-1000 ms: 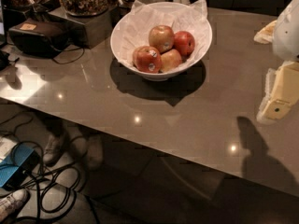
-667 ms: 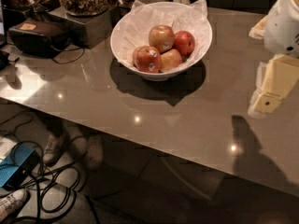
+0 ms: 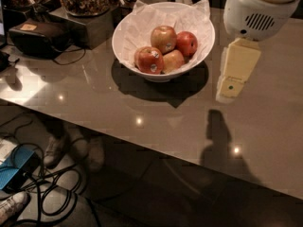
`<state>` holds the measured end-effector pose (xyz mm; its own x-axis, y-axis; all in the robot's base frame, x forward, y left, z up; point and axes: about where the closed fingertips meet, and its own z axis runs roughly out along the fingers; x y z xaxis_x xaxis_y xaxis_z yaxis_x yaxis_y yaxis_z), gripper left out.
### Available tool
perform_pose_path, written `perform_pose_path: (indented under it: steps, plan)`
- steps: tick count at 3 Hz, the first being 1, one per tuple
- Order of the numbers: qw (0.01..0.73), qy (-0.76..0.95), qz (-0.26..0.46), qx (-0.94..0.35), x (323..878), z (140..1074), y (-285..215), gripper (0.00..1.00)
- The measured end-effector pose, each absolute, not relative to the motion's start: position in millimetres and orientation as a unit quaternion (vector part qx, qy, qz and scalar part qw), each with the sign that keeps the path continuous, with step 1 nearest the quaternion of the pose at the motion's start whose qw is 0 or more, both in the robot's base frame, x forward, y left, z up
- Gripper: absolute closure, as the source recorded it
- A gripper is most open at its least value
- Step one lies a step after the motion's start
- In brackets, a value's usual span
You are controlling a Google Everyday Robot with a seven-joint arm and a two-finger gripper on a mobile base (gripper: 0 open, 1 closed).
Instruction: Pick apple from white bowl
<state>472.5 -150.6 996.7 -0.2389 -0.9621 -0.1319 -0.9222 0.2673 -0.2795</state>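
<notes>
Apple, yellow-gold with red blush, tops white bowl; tool hangs beside it, grip unclear.

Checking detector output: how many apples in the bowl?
4: gold apple at back, red apple right, darker red apple front-left, pale apple front-centre, all in the bowl; more may hide beneath. The gripper hangs right of the bowl.

apple in white bowl, gripper beside bowl's right

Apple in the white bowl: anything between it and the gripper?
Gripper hangs right of the white bowl. The bowl's right rim and a red apple lie between it and the apple; from above, nothing.
</notes>
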Motion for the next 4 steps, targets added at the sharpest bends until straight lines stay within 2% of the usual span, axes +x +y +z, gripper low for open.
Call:
perform_pose_path:
  steps: [2,4]
  plan:
    - [0.156,0.784,-0.059,-0.598,492,1007,-138,0.00]
    - [0.167,0.754,-0.041,-0.634,548,1019,-84,0.00]
